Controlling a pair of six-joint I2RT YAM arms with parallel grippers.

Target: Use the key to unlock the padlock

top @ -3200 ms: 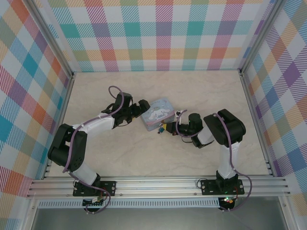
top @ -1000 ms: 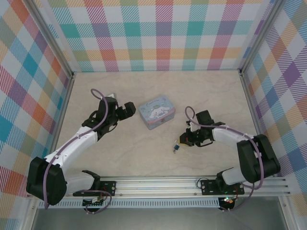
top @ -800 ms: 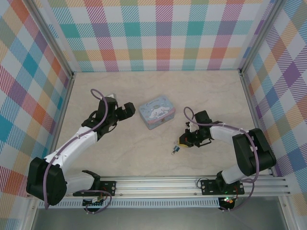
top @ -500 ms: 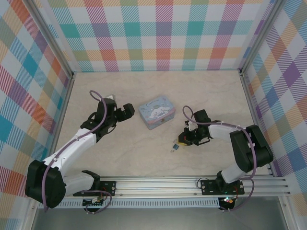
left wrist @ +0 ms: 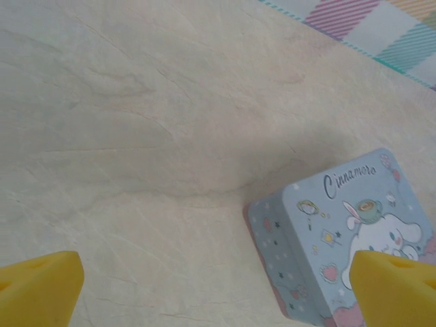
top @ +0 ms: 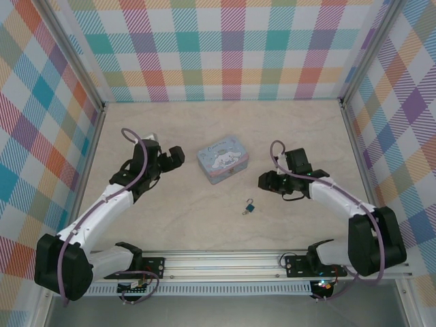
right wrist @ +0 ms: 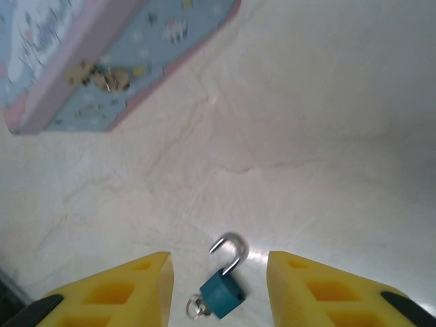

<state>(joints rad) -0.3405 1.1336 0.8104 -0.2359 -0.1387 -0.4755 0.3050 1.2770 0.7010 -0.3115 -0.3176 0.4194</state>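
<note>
Two tools over one pale table (top: 170, 225), and no grip on anything.

Largest first: a cartoon-printed tin (top: 223, 159), between the two tools, just ahead of the left tool (top: 176, 157) and off to one side of the right tool (top: 263, 181). Stiff and boxy, and part of this job.

Left tool spread wide and empty. Right tool parted too, with nothing between its fingers (right wrist: 116, 293).

Beneath that gap, lying flat on the table and touching neither finger: the padlock (right wrist: 221, 291). Blue body, thin silvery shackle (right wrist: 231, 246) apparently swung free at one end, so probably unlocked already. Judged light, rigid and smooth, and likely to skid or spin if nudged from one side only. Best taken squarely across the two sides of the blue body. Not by the shackle: too thin, too ready to pivot and slip.

Smallest last: a little ring (right wrist: 197, 308) touching the body's lower end, perhaps belonging to the key. Key blade itself too small to make out. Presumably thin, hard and low against the table, so awkward to pinch. Better held gently at the ring end.
</note>
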